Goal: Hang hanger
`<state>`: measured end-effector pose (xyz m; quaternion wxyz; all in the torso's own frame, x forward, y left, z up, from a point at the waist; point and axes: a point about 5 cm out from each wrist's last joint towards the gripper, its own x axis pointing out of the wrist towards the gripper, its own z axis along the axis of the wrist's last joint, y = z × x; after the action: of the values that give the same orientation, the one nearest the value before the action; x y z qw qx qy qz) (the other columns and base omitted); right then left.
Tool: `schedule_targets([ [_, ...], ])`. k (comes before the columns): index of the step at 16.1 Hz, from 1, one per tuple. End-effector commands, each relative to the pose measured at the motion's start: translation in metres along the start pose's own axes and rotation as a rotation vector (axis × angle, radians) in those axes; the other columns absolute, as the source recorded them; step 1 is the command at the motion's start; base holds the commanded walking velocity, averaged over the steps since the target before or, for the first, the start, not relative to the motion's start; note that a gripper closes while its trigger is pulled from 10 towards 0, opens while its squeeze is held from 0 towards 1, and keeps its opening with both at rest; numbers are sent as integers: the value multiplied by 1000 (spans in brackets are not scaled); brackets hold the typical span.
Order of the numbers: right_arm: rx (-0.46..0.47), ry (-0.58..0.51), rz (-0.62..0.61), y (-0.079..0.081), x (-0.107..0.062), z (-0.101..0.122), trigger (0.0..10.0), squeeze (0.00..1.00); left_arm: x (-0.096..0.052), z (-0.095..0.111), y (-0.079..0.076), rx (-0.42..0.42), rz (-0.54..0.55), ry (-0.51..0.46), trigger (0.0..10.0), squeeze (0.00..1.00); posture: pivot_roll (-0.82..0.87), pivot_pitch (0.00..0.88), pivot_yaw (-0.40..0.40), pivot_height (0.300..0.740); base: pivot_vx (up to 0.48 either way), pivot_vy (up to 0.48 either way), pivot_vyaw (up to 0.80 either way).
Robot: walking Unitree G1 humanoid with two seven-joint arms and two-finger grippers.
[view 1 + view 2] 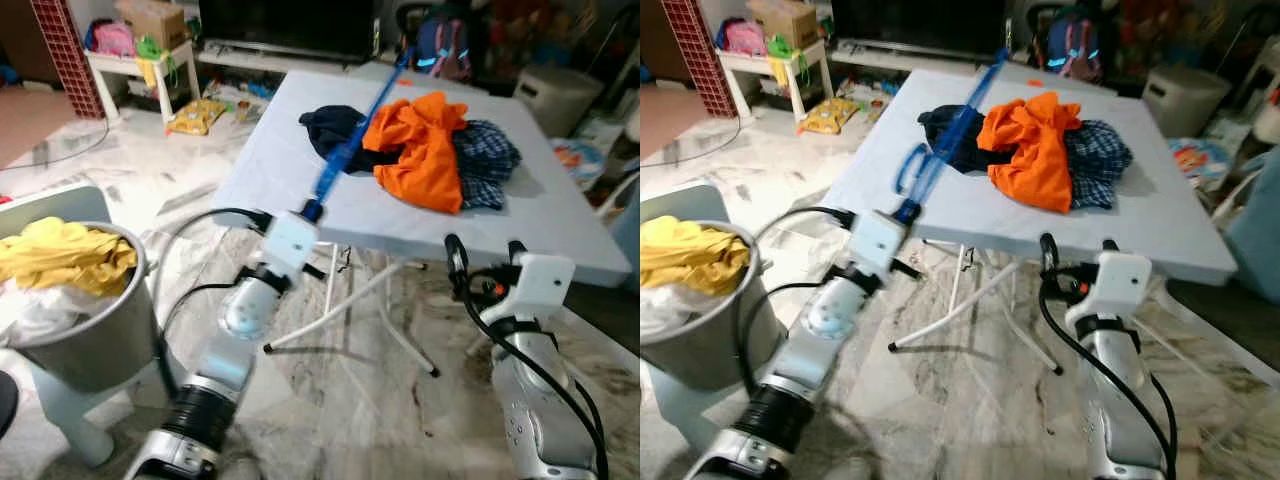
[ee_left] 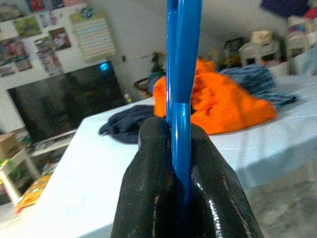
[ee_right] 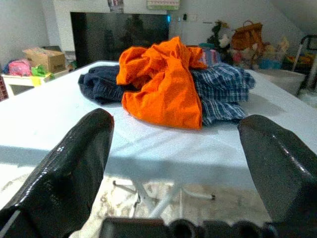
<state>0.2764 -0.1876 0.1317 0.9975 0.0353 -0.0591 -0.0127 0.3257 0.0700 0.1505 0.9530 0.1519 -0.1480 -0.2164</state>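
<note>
Left wrist view gives us the left gripper [image 2: 181,163] clamped tight on the blue hanger [image 1: 350,140], which slants over the tabletop [image 1: 270,150] toward the orange garment [image 1: 425,150]; our right gripper [image 3: 173,163] gapes wide, holding nothing.

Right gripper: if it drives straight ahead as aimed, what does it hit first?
Probably the near edge of the white folding table, which lies level with the open right gripper. Just above it, the crumpled orange shirt comes next; depth is uncertain.

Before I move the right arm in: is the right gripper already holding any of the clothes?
No. The right gripper is open short of the table, apart from the orange garment.
</note>
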Motion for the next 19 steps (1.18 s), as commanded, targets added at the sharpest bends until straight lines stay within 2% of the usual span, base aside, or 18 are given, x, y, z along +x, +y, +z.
schedule_targets([
  [1, -3, 15, 16, 3, 0, -2, 10000, 1000, -1, -3, 2, 11, 0, 14, 10000, 0, 157, 0, -116, 740, -281, 0, 0],
  [5, -9, 56, 40, 4, -4, -10, 10000, 1000, -9, -16, -10, 9, -73, 55, 10000, 0, 146, 0, -114, 740, 0, 0, 0],
  [6, -35, 95, 61, 5, -9, -17, 10000, 0, -18, -29, -21, 12, -162, 108, 10000, 0, 141, 0, -113, 740, 0, 0, 0],
  [7, -65, 124, 68, 3, -13, -23, 10000, 0, -24, -38, -27, -17, -232, 155, 10000, 0, 135, 0, -111, 740, 0, 0, 0],
  [9, -83, 121, 44, -4, -16, -21, 10000, 0, -31, -49, -31, -59, -304, 229, 10000, 0, 130, 0, -113, 740, 0, 0, 0],
  [11, -174, 127, 49, -11, -21, -21, 10000, 0, -40, -59, -35, -95, -385, 286, 10000, 0, 113, 0, -113, 740, 0, 0, 0],
  [12, -240, 132, 79, -13, -23, -21, 10000, 0, -44, -64, -36, -79, -419, 321, 10000, 0, 104, 0, -113, 740, 0, 0, 0],
  [13, -357, 171, 203, -15, -29, -25, 10000, 0, -53, -73, -41, -38, -552, 375, 10000, 0, 93, 0, -114, 740, 0, 0, 0],
  [17, -619, 351, 474, -40, -52, -41, 10000, 0, -70, -80, -49, 3, -785, 411, 10000, 0, 88, 0, -122, 740, 0, 0, 0],
  [19, -630, 421, 590, -46, -62, -42, 10000, 0, -72, -80, -50, 26, -825, 406, 10000, 0, 85, 0, -121, 740, 0, 0, 0],
])
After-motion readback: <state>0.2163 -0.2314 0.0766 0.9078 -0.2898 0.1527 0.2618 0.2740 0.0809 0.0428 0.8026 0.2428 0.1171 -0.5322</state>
